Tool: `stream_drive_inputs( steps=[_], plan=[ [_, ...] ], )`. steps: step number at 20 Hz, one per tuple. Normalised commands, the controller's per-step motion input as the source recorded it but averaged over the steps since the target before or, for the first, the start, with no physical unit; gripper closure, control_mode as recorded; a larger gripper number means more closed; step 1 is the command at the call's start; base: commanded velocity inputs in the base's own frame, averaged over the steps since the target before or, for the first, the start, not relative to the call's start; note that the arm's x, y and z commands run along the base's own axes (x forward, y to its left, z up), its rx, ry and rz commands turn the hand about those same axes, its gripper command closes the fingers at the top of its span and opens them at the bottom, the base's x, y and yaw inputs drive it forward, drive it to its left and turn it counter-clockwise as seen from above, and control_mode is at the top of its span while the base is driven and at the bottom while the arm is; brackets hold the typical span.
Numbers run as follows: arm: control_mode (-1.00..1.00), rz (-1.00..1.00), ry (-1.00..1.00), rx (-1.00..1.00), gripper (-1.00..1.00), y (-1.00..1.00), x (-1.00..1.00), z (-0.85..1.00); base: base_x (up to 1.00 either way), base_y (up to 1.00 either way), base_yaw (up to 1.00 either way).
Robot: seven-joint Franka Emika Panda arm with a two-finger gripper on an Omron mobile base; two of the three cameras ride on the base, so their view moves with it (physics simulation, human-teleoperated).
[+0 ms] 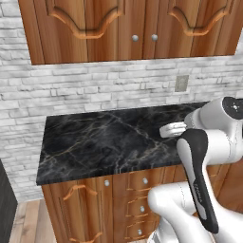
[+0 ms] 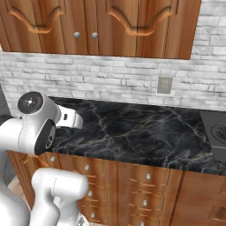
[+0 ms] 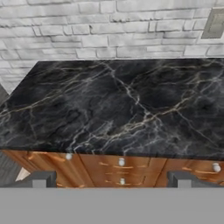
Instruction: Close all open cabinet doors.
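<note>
Two reddish-brown cabinet doors with arch carvings hang above the counter, the left door (image 1: 85, 28) and the right door (image 1: 194, 26), their silver knobs side by side. Both look flush with the cabinet front; their tops are cut off. The right base view shows the same left door (image 2: 44, 22) and right door (image 2: 141, 26). My gripper (image 3: 111, 181) is open, its two dark fingertips (image 3: 41, 179) wide apart with nothing between them. It hovers in front of the black marble counter (image 1: 104, 137), well below the doors, facing the brick wall.
A grey wall outlet (image 2: 164, 85) sits on the white brick backsplash. A stovetop (image 2: 216, 132) lies at the counter's right end. Wooden drawers with small knobs (image 2: 148, 176) run below the counter. A dark appliance edge (image 1: 5, 204) stands at the far left.
</note>
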Motion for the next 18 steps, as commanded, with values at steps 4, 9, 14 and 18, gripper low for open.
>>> stream_drive_inputs(
  steps=[4, 9, 14, 18],
  plan=[
    [-1.00, 0.00, -0.13, -0.02, -1.00, -0.03, -0.17, 0.00, 0.00, 0.00, 0.00],
    [1.00, 0.00, 0.00, 0.00, -1.00, 0.00, 0.00, 0.00, -0.30, -0.68, -0.01],
    [1.00, 0.00, 0.00, 0.00, -1.00, 0.00, 0.00, 0.00, -0.31, -1.00, 0.00],
    [1.00, 0.00, 0.00, 0.00, -1.00, 0.00, 0.00, 0.00, -0.28, -1.00, -0.01]
  ],
)
